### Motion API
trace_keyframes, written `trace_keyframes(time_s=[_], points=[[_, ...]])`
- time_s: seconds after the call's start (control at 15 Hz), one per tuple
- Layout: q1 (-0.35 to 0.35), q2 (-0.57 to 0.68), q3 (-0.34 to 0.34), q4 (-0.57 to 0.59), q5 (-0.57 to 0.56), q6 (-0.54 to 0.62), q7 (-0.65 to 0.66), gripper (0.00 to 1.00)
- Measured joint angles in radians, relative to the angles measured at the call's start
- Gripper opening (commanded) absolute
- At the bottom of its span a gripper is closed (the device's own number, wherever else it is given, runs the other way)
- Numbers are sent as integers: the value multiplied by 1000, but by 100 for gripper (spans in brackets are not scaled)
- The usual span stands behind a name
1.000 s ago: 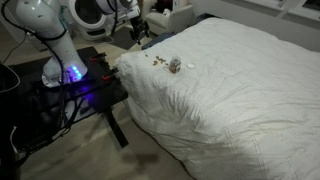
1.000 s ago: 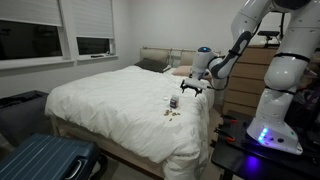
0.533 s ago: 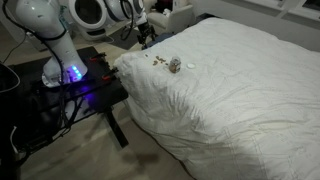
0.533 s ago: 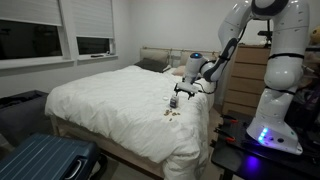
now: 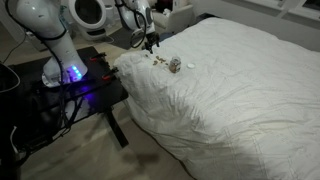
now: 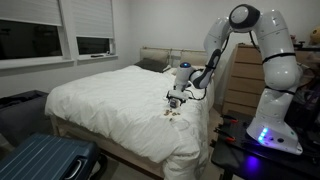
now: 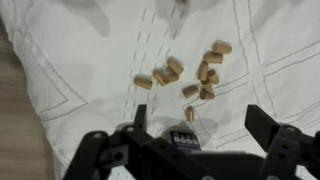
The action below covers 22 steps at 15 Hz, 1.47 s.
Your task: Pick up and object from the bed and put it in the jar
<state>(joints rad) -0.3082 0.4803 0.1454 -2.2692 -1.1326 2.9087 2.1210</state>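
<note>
- Tan, cork-coloured: the tan pieces (image 7: pixel 185 75) lie in a loose scatter on the bed (image 7: pixel 60 60). Several touch each other, and none is lifted.
- The jar (image 5: pixel 175 65) stands on the white duvet just beside the scatter, near the bed corner closest to the robot. It is too small to tell whether anything is inside. Being this close to the pieces should keep the carry short.
- The gripper (image 7: pixel 198 116) hangs over the scatter, pointing down, jaws spread wide and holding nothing. The fingers (image 7: pixel 140 120) stand either side of the lowest piece in the wrist view. That wide stance probably leaves room to straddle one piece without nudging its neighbours.
- In both exterior views the gripper (image 5: pixel 151 42) (image 6: pixel 176 97) sits low over that corner, apart from the jar. Contact with the duvet cannot be told.
- Judged step: the approach to a pick. No piece is picked yet and none is in the jar, so the task is near its start.
- The duvet is soft and wrinkled. It would likely give under a downward press, and a piece could roll or sink into a fold, so a lone piece is the safer target.
- Further out, the arm (image 6: pixel 250 30) arches in from a black stand (image 5: pixel 90 85) set against the bedside, which explains why the work sits at this corner.
</note>
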Motion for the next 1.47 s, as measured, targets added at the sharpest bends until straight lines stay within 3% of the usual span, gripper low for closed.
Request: trace_keyframes(time_s=[0.8,1.47], points=[[3,241,43,234,-1,24,-231,100],[-55,328,124,281,59,22,-404,100]])
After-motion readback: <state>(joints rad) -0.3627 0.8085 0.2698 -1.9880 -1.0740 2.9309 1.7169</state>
